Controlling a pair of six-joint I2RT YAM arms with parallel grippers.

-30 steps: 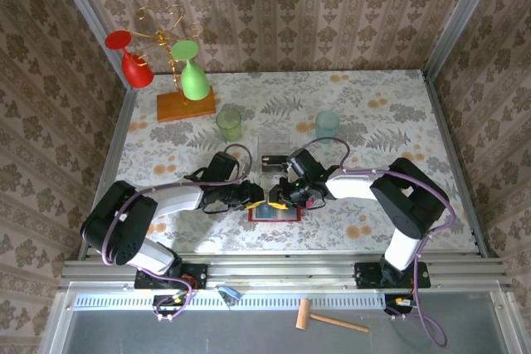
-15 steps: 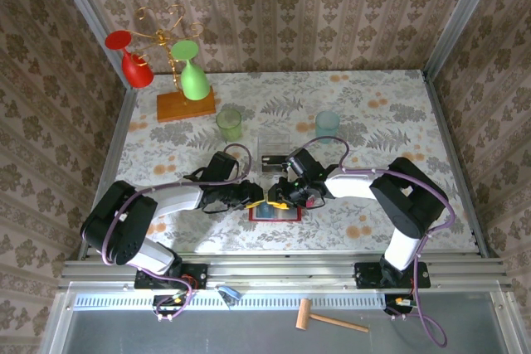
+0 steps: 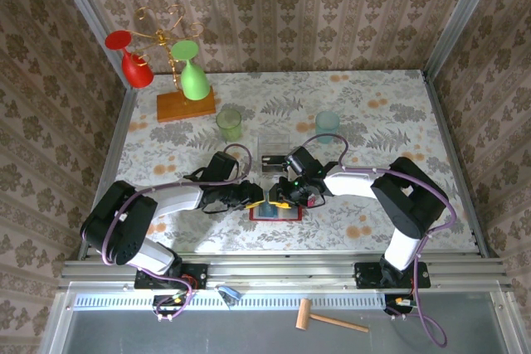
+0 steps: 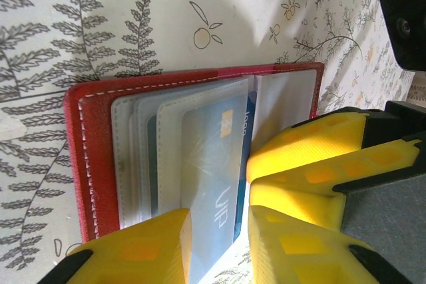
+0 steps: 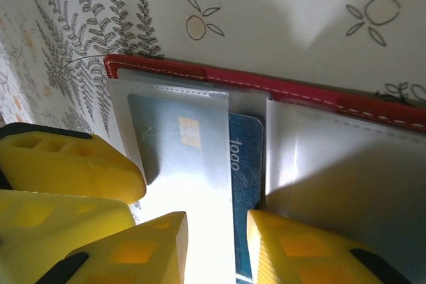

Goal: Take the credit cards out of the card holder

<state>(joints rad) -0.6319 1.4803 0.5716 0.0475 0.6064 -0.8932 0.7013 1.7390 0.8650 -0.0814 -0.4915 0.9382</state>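
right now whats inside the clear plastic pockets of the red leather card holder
A light blue chip card in the front sleeve, a dark blue card behind it; overlapping sleeves hide any others.

A robot lab cell dressed up as a home. 3 wallpapered walls [image 3: 290,14] are held in bare aluminium posts [image 3: 460,18], and 2 arms [image 3: 158,201] are bolted to a metal rail [image 3: 282,271] at the table's [image 3: 373,113] near edge. The homely props are a floral cloth, a rack [image 3: 170,47] with 2 wine glasses and 2 cups [image 3: 229,124] – all staged. A mallet [image 3: 332,319] lies outside the rail.
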